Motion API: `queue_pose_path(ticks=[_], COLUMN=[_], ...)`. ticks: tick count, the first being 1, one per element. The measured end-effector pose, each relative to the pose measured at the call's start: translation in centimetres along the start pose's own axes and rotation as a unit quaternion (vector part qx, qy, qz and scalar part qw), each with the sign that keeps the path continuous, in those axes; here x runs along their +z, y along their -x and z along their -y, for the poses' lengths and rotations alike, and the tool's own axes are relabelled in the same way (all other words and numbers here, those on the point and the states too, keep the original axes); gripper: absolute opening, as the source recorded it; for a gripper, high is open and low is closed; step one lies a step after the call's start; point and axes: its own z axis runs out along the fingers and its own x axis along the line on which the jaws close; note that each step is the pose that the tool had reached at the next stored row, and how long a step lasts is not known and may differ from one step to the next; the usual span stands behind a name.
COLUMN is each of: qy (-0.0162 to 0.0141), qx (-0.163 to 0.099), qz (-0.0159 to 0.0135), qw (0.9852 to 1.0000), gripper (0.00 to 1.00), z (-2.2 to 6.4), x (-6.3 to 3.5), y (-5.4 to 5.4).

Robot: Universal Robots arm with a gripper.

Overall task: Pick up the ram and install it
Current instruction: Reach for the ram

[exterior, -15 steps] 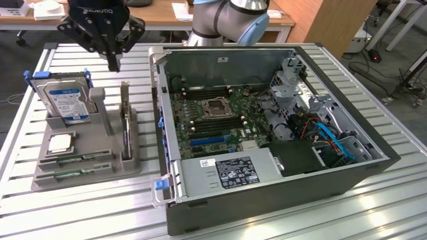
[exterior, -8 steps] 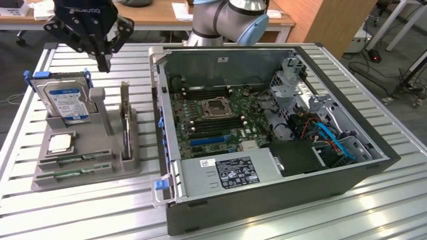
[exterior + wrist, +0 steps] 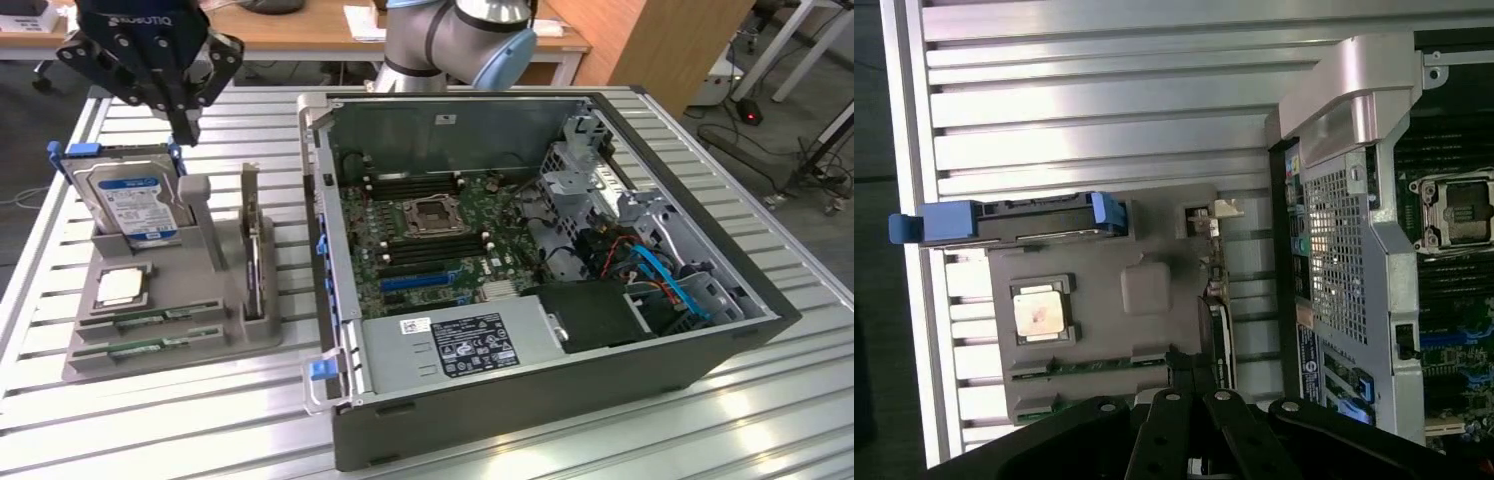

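Observation:
Two ram sticks stand on edge in the front slots of a grey holder (image 3: 80, 365): one ram stick (image 3: 167, 318) (image 3: 1094, 366) and a second (image 3: 147, 347) (image 3: 1039, 408) just in front of it. My black gripper (image 3: 187, 132) (image 3: 1189, 368) hangs high above the holder's right part, toward the expansion card, well apart from the ram. Its fingers are shut with nothing between them. The open computer case (image 3: 747, 340) stands at the exterior view's right, and its motherboard (image 3: 400, 230) shows dark memory slots on both sides of the processor socket (image 3: 434, 212).
The holder also carries a processor chip (image 3: 120, 285) (image 3: 1041, 310), the blue-framed hard drive (image 3: 1014, 220) and an upright expansion card (image 3: 251, 240) (image 3: 1216, 330). The case wall (image 3: 320, 250) stands close beside the holder. The slatted metal table (image 3: 174, 420) spreads around both.

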Motion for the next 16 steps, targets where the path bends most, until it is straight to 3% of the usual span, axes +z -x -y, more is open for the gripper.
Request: queue_pose_path(ticks=[8,16], qy=[0.0,0.0], qx=[0.0,0.0], qz=[0.0,0.0], qw=[1.0,1.0], gripper=[0.09,0.09], z=[0.14,0.17], x=[-0.04,-0.05], y=[-1.5,-1.8])
